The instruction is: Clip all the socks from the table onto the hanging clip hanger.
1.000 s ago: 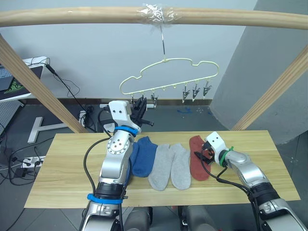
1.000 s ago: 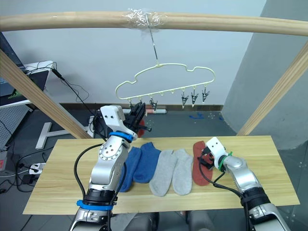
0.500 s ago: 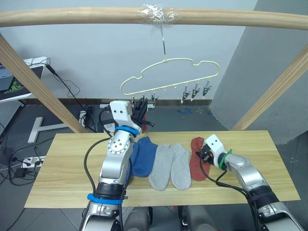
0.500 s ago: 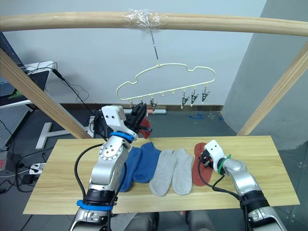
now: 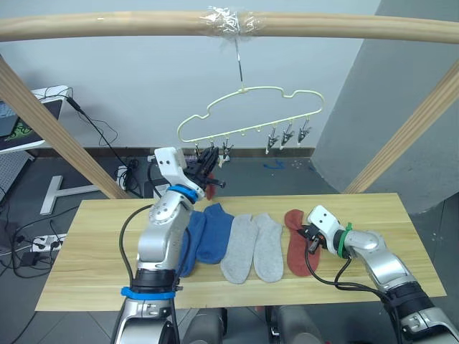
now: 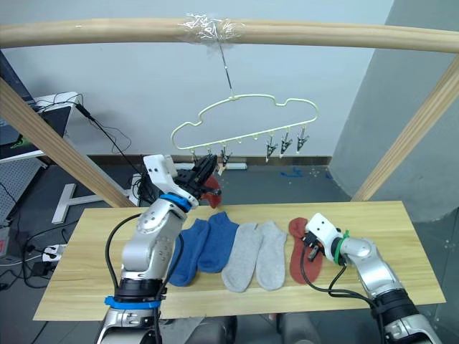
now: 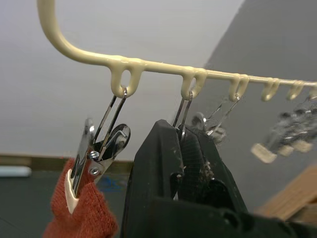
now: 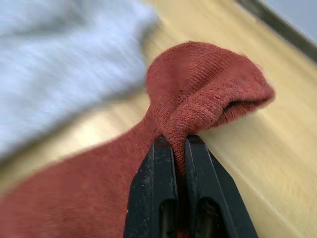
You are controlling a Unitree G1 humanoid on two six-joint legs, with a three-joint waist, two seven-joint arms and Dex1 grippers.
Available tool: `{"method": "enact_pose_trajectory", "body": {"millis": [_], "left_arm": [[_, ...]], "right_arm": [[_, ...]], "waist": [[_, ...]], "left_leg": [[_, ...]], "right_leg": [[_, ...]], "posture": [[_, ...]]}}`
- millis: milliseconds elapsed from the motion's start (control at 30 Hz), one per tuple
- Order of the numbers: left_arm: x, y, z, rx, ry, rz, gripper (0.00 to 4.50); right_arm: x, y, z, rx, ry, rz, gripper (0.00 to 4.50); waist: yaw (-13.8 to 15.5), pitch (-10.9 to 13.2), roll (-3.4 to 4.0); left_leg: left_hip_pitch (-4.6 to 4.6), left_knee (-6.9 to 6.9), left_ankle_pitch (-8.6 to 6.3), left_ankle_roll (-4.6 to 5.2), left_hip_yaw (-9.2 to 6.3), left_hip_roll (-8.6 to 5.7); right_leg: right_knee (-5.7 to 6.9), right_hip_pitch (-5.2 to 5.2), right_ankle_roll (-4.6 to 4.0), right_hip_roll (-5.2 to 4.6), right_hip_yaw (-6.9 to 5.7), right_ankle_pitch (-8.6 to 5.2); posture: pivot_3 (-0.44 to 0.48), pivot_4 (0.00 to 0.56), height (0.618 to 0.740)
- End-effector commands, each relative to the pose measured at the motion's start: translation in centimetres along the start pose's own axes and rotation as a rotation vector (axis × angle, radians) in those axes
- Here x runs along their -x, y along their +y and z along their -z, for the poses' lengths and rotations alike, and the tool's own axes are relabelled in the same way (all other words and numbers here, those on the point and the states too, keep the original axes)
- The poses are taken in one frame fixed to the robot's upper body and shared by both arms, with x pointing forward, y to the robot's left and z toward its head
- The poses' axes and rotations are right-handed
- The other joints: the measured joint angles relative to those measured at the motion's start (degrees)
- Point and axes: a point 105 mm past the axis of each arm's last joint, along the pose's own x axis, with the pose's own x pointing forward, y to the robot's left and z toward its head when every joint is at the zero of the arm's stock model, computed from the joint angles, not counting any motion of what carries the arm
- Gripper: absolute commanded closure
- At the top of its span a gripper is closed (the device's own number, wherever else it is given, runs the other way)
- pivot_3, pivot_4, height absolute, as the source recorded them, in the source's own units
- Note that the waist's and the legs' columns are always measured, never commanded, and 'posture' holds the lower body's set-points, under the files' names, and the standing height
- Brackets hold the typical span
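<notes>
Socks lie on the table point(image 5: 93, 251): two blue socks point(image 5: 208, 233), two grey socks point(image 5: 251, 247). One red sock point(image 7: 81, 208) hangs clipped on the clip hanger point(image 5: 251, 107). Left gripper point(image 7: 185, 148) squeezes the next clip point(image 7: 182, 116). Right gripper point(image 8: 171, 148) pinches the other red sock point(image 8: 203, 99) tight on the table.

A thick round wooden beam point(image 5: 107, 24) spans the top, with clear tape point(image 5: 231, 19) wrapped around it near the middle. Slanted wooden posts point(image 5: 54, 125) brace it on both sides. Behind stand a pale wall point(image 5: 143, 79), dark floor point(image 5: 86, 179), black cables point(image 5: 97, 125), and a white power strip point(image 5: 49, 242).
</notes>
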Motion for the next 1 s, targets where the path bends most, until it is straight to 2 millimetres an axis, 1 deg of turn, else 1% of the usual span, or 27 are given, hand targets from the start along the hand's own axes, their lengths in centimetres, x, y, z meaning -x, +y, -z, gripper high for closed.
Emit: {"method": "enact_pose_trajectory", "body": {"millis": [33, 67, 100, 167, 200, 233, 300, 367, 400, 467, 533, 767, 1000], "left_arm": [[0.6, 1.4, 0.3, 0.145, 0.044, -0.007, 4.49], [0.7, 1.5, 0.2, 0.189, 0.054, -0.003, 4.49], [0.8, 1.5, -0.1, 0.267, 0.055, 0.013, 4.49], [1.1, 1.3, -0.7, 0.355, 0.059, 0.044, 4.49], [1.3, 1.2, -0.8, 0.378, 0.064, 0.054, 4.49], [1.4, 1.2, -0.9, 0.386, 0.069, 0.057, 4.49], [1.8, 1.1, -1.2, 0.452, 0.068, 0.074, 4.49], [2.0, 0.9, -1.4, 0.491, 0.069, 0.085, 4.49], [2.0, 0.9, -1.5, 0.497, 0.072, 0.089, 4.49], [2.1, 0.6, -1.4, 0.489, 0.087, 0.101, 4.49], [2.2, 0.4, -1.4, 0.486, 0.092, 0.105, 4.49], [2.3, 0.4, -1.4, 0.481, 0.089, 0.093, 4.49], [2.4, 0.0, -1.3, 0.483, 0.099, 0.112, 4.49]], "right_arm": [[0.2, 1.1, -3.2, 0.002, -0.093, -0.063, 4.47], [0.2, 1.6, -4.0, 0.002, -0.115, -0.087, 4.47], [0.1, 2.2, -5.4, -0.008, -0.156, -0.111, 4.47], [-0.1, 3.0, -7.6, -0.047, -0.216, -0.134, 4.47], [-0.2, 3.2, -8.4, -0.069, -0.238, -0.139, 4.47], [-0.3, 3.3, -8.8, -0.084, -0.246, -0.141, 4.47], [-1.0, 4.4, -11.1, -0.125, -0.301, -0.187, 4.47], [-1.5, 5.2, -12.6, -0.151, -0.33, -0.22, 4.47], [-1.6, 5.3, -13.0, -0.158, -0.334, -0.225, 4.47], [-2.4, 5.3, -14.4, -0.18, -0.366, -0.232, 4.47], [-2.8, 5.3, -15.4, -0.191, -0.387, -0.24, 4.47], [-3.3, 4.9, -17.4, -0.24, -0.441, -0.252, 4.47], [-3.2, 4.7, -18.2, -0.258, -0.463, -0.258, 4.47]], "waist": [[0.1, 0.0, 0.0], [0.1, 0.0, 0.0], [0.1, 0.0, 0.0], [0.0, 0.0, 0.0], [-0.1, 0.0, 0.0], [-0.1, 0.0, 0.0], [0.0, 0.0, -0.01], [-0.1, 0.0, -0.01], [0.0, 0.0, -0.01], [0.2, 0.0, -0.01], [0.2, 0.0, -0.01], [0.2, 0.0, -0.01], [0.2, 0.0, -0.01]], "left_leg": [[0.0, 0.0, 0.0, 0.0, -0.02, 0.0], [0.0, 0.01, 0.0, -0.01, -0.02, -0.01], [-0.01, 0.02, 0.01, -0.01, -0.02, 0.0], [0.0, 0.02, 0.0, -0.01, -0.03, 0.0], [0.0, 0.01, 0.0, -0.01, -0.04, 0.01], [0.0, 0.0, 0.0, -0.01, -0.06, 0.03], [-0.01, 0.0, 0.01, -0.02, -0.09, 0.01], [0.0, 0.01, 0.01, -0.02, -0.08, 0.01], [0.0, 0.0, 0.01, -0.02, -0.1, 0.01], [-0.01, -0.01, 0.02, -0.04, -0.15, 0.01], [-0.02, -0.01, 0.02, -0.04, -0.12, -0.03], [-0.02, -0.05, 0.02, -0.04, -0.11, -0.03], [-0.02, -0.08, 0.02, -0.04, -0.11, -0.03]], "right_leg": [[0.0, 0.01, 0.0, 0.0, 0.0, 0.0], [0.0, 0.01, 0.0, -0.01, 0.0, 0.0], [-0.01, 0.01, -0.01, -0.01, 0.0, 0.0], [-0.01, 0.01, -0.01, -0.01, 0.01, 0.0], [-0.01, 0.01, -0.01, 0.0, 0.0, 0.0], [-0.01, 0.0, -0.01, 0.0, -0.01, 0.0], [-0.02, 0.0, -0.01, 0.0, -0.02, 0.01], [-0.02, -0.01, -0.02, 0.0, -0.01, 0.01], [-0.02, -0.02, -0.03, 0.0, -0.02, 0.01], [-0.03, -0.03, -0.03, 0.0, -0.06, 0.01], [-0.03, -0.04, -0.03, -0.02, -0.02, 0.02], [-0.06, -0.07, -0.04, -0.03, -0.02, 0.02], [-0.06, -0.08, -0.04, -0.02, -0.02, 0.02]], "posture": [[-0.031, 0.224, 0.74], [-0.031, 0.224, 0.74], [-0.031, 0.224, 0.74], [-0.029, 0.228, 0.74], [-0.029, 0.228, 0.74], [-0.029, 0.228, 0.74], [-0.029, 0.228, 0.74], [-0.031, 0.23, 0.74], [-0.031, 0.23, 0.74], [-0.031, 0.23, 0.74], [-0.031, 0.23, 0.74], [-0.011, 0.232, 0.74], [-0.007, 0.236, 0.74]]}}
